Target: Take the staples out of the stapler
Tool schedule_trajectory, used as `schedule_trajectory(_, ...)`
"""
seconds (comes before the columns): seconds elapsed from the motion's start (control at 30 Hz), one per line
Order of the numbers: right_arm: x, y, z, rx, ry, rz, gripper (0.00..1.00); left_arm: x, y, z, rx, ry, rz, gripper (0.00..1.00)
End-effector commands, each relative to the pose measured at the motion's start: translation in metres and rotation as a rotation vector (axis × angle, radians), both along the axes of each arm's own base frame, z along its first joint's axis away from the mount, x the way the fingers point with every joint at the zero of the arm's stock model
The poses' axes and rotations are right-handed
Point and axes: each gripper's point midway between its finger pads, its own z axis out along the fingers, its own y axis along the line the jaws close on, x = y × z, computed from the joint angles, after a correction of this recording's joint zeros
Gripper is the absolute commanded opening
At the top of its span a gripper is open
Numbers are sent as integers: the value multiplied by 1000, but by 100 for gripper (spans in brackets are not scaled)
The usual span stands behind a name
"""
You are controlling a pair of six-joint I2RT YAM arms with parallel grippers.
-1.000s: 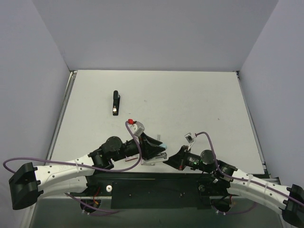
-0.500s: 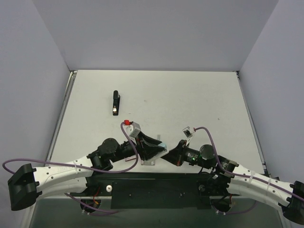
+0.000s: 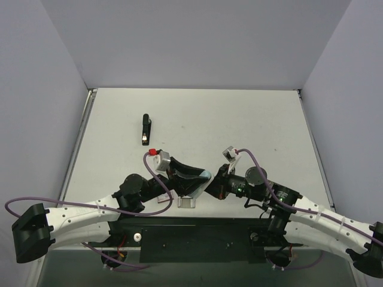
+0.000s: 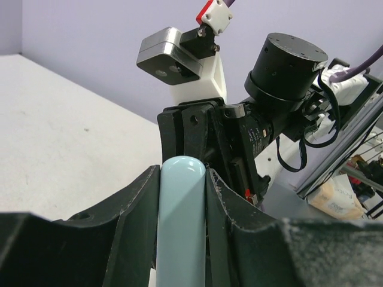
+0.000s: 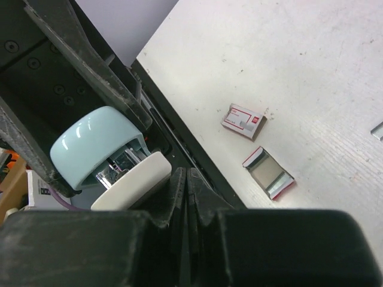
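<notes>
Matte tabletop; left fingers clasp glossy teal oblong.

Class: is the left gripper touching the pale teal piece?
Touching. In the left wrist view the left gripper presses both sides of the pale teal piece.

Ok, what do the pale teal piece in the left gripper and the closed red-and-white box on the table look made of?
The pale teal piece: probably moulded plastic, smooth and glossy, going by the soft highlights on its rounded end. The closed red-and-white box: likely printed cardboard, matte, with crisp folded edges; too small to be sure.
</notes>
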Motion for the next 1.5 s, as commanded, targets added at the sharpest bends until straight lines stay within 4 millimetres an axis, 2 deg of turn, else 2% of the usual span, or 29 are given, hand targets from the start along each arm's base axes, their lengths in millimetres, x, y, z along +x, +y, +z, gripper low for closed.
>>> schedule_trajectory(0.0,-11,31,117,266,-228,152,0,-49,-20,-36,141,29,-228,0)
schedule_trajectory(0.23,-9,23,107,235,-233,127,0,-47,-19,-24,142,4,-211,0)
schedule_trajectory(0.47,-2,-10,88,172,-248,19,0,-37,-14,-7,130,-30,-143,0)
schedule_trajectory(0.77,13,-53,49,70,-224,-155,0,-4,-3,17,152,-67,46,0)
schedule_trajectory(0.9,24,-74,31,7,-205,-265,0,21,8,31,176,-78,199,0)
schedule_trajectory(1.0,36,-92,12,-78,-184,-374,0,53,21,32,219,-69,383,0)
schedule_trajectory(1.1,37,-96,-1,-124,-160,-394,0,80,32,38,247,-54,522,0)
schedule_trajectory(1.13,39,-97,-4,-134,-156,-402,0,90,34,32,272,-51,569,0)
schedule_trajectory(1.17,39,-97,-8,-142,-147,-404,0,101,40,35,276,-42,611,0)
schedule_trajectory(1.3,42,-93,-25,-176,-107,-417,0,147,41,9,390,-3,709,0)
schedule_trajectory(1.47,45,-86,-48,-209,-52,-426,0,201,56,-9,461,43,842,0)
